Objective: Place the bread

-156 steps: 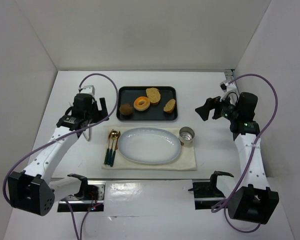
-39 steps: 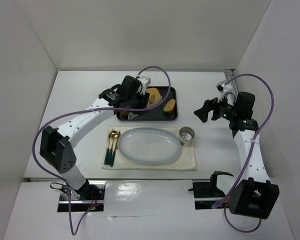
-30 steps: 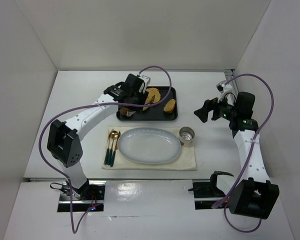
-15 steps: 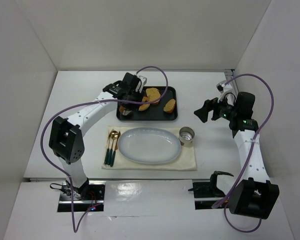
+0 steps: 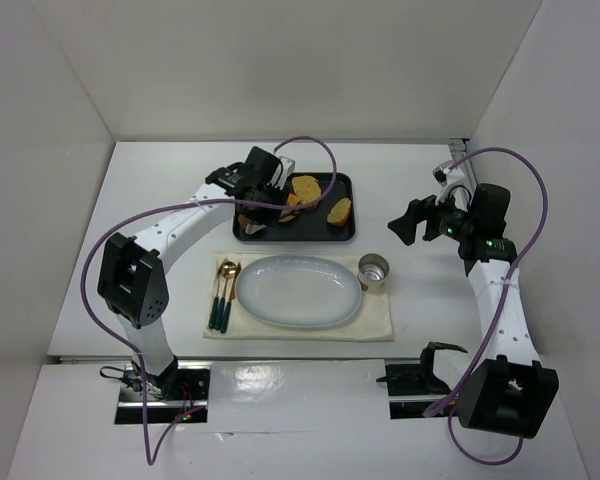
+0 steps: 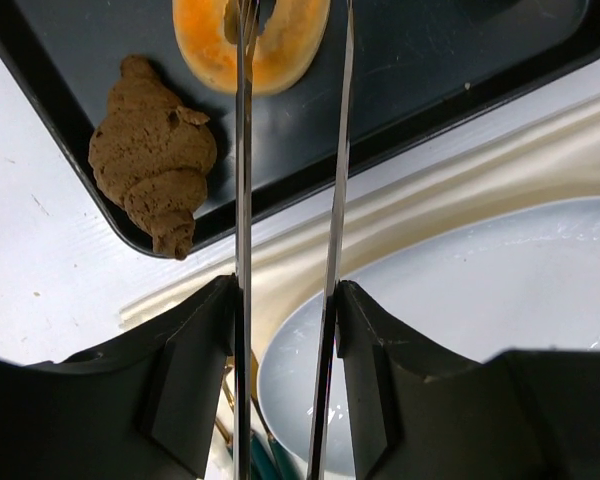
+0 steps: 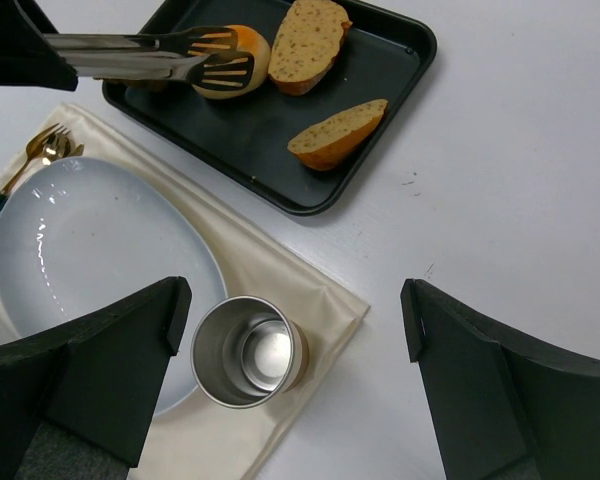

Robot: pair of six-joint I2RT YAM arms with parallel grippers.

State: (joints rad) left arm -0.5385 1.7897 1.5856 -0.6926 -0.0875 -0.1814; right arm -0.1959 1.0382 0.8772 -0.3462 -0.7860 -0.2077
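The bread (image 6: 205, 45) is a golden-orange ring lying in the black tray (image 6: 70, 60); it also shows in the right wrist view (image 7: 252, 45). My left gripper (image 6: 295, 10) carries long metal tong blades. One blade stands in the ring's hole and the other against its outer edge, pinching one side of the ring. In the top view the left gripper (image 5: 283, 205) reaches over the tray and hides most of the bread. My right gripper (image 5: 405, 220) is open and empty, held above the table right of the tray.
A dark brown lump (image 6: 155, 165) lies in the tray beside the bread. Two toast slices (image 7: 308, 40) (image 7: 338, 132) lie further along the tray. A pale oval plate (image 5: 250, 300), a steel cup (image 5: 373, 270) and cutlery (image 5: 223, 290) sit on a cream cloth (image 5: 380, 315).
The left arm swung from the table's left side over the tray and brought its blades down around the bread. In the last half second it barely moved. The right arm stayed still.
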